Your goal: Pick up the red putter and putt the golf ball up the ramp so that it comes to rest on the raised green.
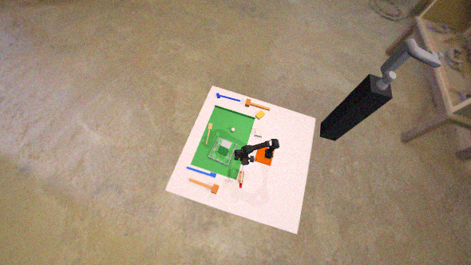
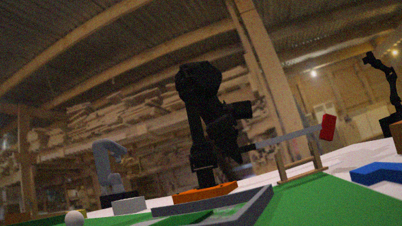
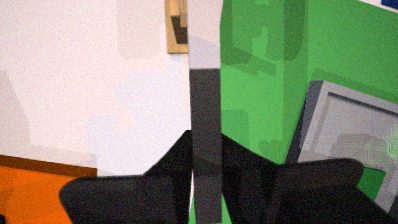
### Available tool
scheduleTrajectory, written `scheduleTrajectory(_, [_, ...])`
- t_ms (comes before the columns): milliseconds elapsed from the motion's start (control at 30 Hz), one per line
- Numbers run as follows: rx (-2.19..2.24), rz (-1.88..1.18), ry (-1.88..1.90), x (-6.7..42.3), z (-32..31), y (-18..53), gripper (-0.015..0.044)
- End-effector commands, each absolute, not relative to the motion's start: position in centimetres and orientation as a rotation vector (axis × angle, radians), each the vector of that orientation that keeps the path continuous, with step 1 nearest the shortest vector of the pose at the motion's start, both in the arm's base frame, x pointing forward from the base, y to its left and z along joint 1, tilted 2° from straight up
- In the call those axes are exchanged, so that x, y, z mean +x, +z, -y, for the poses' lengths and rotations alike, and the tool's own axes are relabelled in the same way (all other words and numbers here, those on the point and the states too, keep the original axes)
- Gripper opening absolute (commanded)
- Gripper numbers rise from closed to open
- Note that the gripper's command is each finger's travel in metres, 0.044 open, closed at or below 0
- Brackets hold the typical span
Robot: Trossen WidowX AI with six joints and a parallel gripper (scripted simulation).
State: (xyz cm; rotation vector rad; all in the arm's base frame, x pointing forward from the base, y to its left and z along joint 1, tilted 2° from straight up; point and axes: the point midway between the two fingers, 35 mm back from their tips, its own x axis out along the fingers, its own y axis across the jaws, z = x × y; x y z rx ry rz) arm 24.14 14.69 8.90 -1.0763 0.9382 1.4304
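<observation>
My gripper (image 1: 244,162) (image 2: 241,152) (image 3: 200,135) is shut on the dark grip of the red putter (image 2: 289,137) (image 3: 205,97). The pale shaft slopes up to the red head in the exterior view, near the post tops of the wooden stand (image 1: 241,176) (image 2: 303,173) (image 3: 177,48); I cannot tell whether they touch. The head also shows red in the top view. The white golf ball (image 1: 233,129) (image 2: 74,218) rests on the green mat (image 1: 199,156) (image 2: 327,201) (image 3: 260,90). The grey-walled enclosure (image 2: 253,208) (image 3: 312,107) holds the raised green (image 1: 223,150) and a pale ramp.
Blue putters (image 1: 201,172) (image 1: 229,97) and wooden mallets (image 1: 203,184) (image 1: 259,106) lie near the table's edges. A tan mallet (image 1: 208,133) lies on the mat. A yellow block (image 1: 260,115) and a white block (image 2: 129,205) lie beside the mat. The arm stands on an orange base (image 1: 264,160) (image 2: 204,195).
</observation>
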Motion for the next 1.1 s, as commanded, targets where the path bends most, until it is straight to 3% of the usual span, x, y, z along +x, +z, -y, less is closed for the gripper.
scheduleTrajectory(0, [-1.077,-0.912,1.426,24.2,-14.7,11.9,0.0])
scheduleTrajectory(367, [-1.068,-0.94,1.411,24.1,-14.1,13.6,0.0])
scheduleTrajectory(1067, [-0.75,-1.231,0.94,28.0,-3.5,13.8,0.0])
